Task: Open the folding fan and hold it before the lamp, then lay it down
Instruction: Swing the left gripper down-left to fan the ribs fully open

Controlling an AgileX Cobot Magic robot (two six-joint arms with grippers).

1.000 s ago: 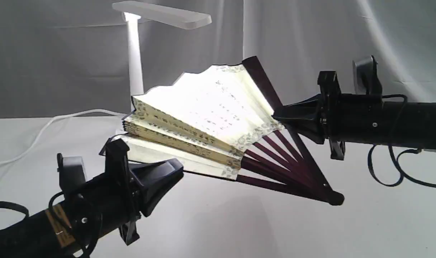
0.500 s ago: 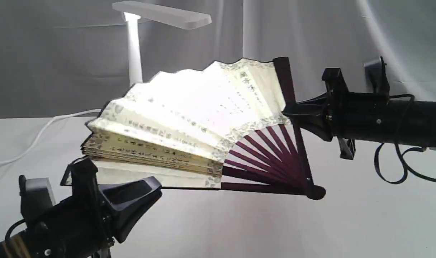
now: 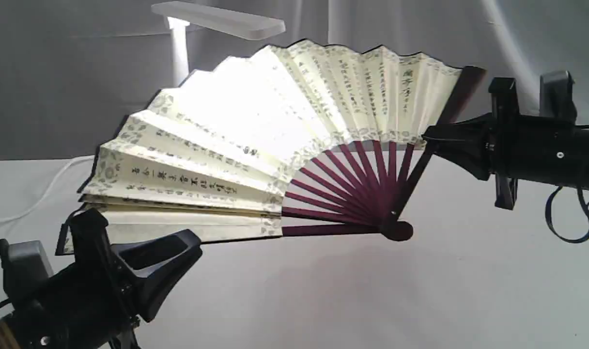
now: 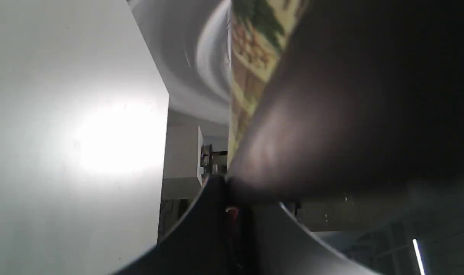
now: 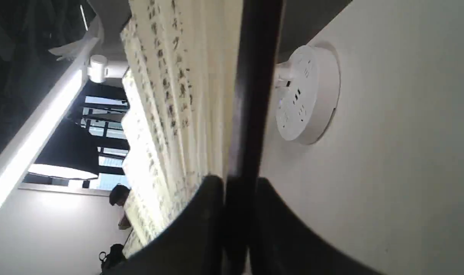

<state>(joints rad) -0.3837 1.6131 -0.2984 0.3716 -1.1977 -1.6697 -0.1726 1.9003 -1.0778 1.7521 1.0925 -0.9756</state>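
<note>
The folding fan (image 3: 255,140) is spread wide in the air, its cream leaf lit from behind, maroon ribs meeting at the pivot (image 3: 396,230). My left gripper (image 3: 178,245) is shut on the lower outer guard (image 4: 331,114) at lower left. My right gripper (image 3: 427,140) is shut on the upper outer guard (image 5: 251,95) at right. The white lamp (image 3: 217,22) stands behind the fan, its bar head above the leaf and most of its stem hidden. The right wrist view shows the lamp's round base (image 5: 308,95) with sockets on the table.
A white cord (image 3: 38,196) trails over the pale tablecloth (image 3: 323,300) at the left. Grey drapes (image 3: 469,39) hang behind. The tablecloth stretches below and in front of the fan.
The fan has spread much wider. My right gripper moved right and up with its guard; my left gripper drew down and left with the other guard.
</note>
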